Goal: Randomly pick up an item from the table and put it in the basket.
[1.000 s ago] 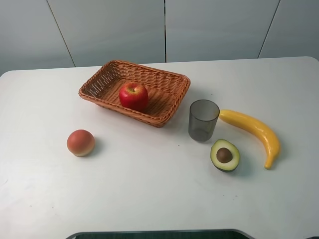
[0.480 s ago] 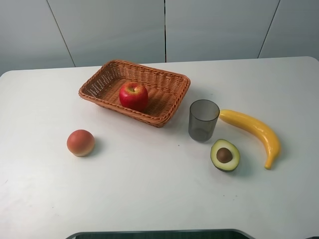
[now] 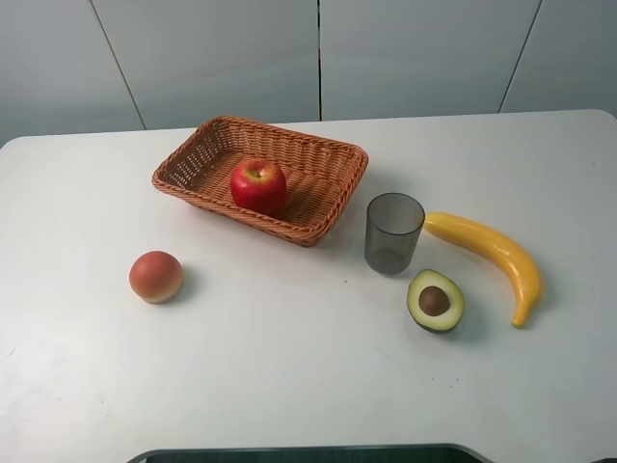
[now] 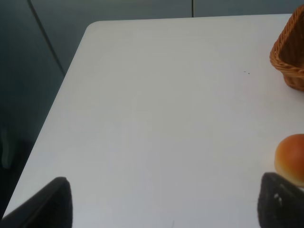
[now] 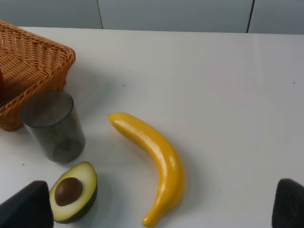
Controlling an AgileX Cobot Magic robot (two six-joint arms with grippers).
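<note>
Change: nothing has moved since the earlier frames; every object lies where it did a second ago.
Table: white, smooth, rounded at the corners, seen from above against grey wall panels.
Left gripper: only two dark fingertips show in the left wrist view, set wide apart with bare table between them; they grip nothing and hang over the table's left part, out of the high camera's sight.
Peach: matte orange-pink, resting on the table front-left of the basket; in the left wrist view it sits just beside one fingertip, though contact cannot be judged.
Basket: shallow woven wicker, orange-brown, flared sides, set at an angle on the far middle of the table.
Apple: red with a yellowish patch at the stem, lying inside the basket, toward its near long side.
Cup: grey, translucent, upright, just right of the basket's near corner and apart from it.
Avocado: a half, cut face and brown pit up, in front of the cup and near it.
Banana: yellow, curved, lying right of cup and avocado, touching neither.
Right gripper: two dark fingertips spread wide at the edges of the right wrist view, empty, with avocado and banana on the table between them.
</note>
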